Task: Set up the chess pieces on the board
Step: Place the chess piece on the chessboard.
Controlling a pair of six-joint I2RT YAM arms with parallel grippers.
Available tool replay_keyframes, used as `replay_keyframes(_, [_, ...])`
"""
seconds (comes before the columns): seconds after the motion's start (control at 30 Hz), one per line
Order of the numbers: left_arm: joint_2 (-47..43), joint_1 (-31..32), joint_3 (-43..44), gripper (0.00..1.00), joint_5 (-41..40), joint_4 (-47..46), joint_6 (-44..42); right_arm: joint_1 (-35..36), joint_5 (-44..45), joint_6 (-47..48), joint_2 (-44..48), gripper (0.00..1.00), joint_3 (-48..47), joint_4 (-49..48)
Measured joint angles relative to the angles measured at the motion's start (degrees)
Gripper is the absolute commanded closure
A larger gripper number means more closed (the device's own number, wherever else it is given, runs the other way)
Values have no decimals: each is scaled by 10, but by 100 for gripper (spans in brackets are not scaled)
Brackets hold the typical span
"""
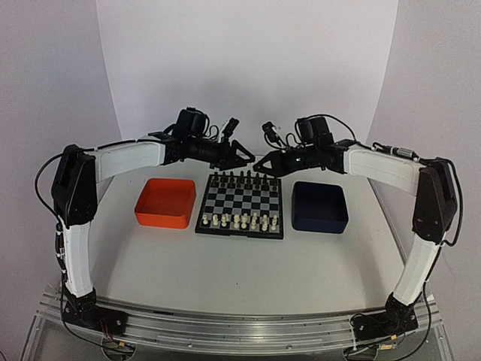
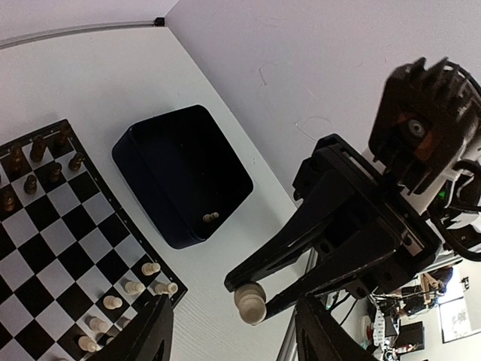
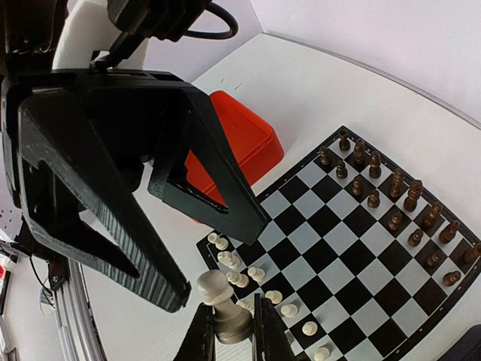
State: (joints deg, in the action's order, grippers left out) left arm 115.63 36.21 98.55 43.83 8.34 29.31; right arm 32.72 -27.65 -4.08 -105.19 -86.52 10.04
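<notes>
My right gripper [image 3: 231,316] is shut on a cream-white pawn [image 3: 219,295], holding it by its base in the air above the board's far edge. My left gripper [image 2: 234,302] faces it with its jaws apart on either side of that pawn [image 2: 250,303], not touching it. The two grippers meet tip to tip, left gripper [image 1: 245,159] and right gripper [image 1: 263,167]. The board [image 1: 242,201] lies between the trays. Several cream chess pieces [image 1: 240,220] stand on its near rows. One cream piece [image 2: 211,217] lies in the dark blue tray [image 2: 180,173].
An orange tray [image 1: 165,201] sits left of the board, the dark blue tray [image 1: 320,206] right of it. Small dark pieces [image 1: 242,180] fill the board's far rows. A white backdrop rises behind the table.
</notes>
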Motion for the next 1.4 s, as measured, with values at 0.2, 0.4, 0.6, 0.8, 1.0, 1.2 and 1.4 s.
replay_keyframes(0.2, [0, -5, 0, 56, -2, -6, 17, 16, 33, 19, 0, 96, 1, -17])
replay_keyframes(0.4, [0, -5, 0, 60, -4, -17, 34, 30, 69, 47, 0, 96, 10, -38])
replay_keyframes(0.6, [0, -5, 0, 63, -4, -24, 41, 51, 152, 82, 0, 96, 40, -80])
replay_keyframes(0.8, [4, -5, 0, 64, -5, -24, 48, 76, 226, 110, 0, 96, 63, -127])
replay_keyframes(1.0, [17, -5, 0, 65, -11, -22, 53, 83, 262, 118, 1, 96, 79, -159])
replay_keyframes(1.2, [19, -5, 0, 73, -19, -19, 53, 84, 293, 118, 6, 95, 84, -174])
replay_keyframes(1.4, [19, -5, 1, 89, -20, -19, 53, 85, 296, 121, 6, 95, 84, -177])
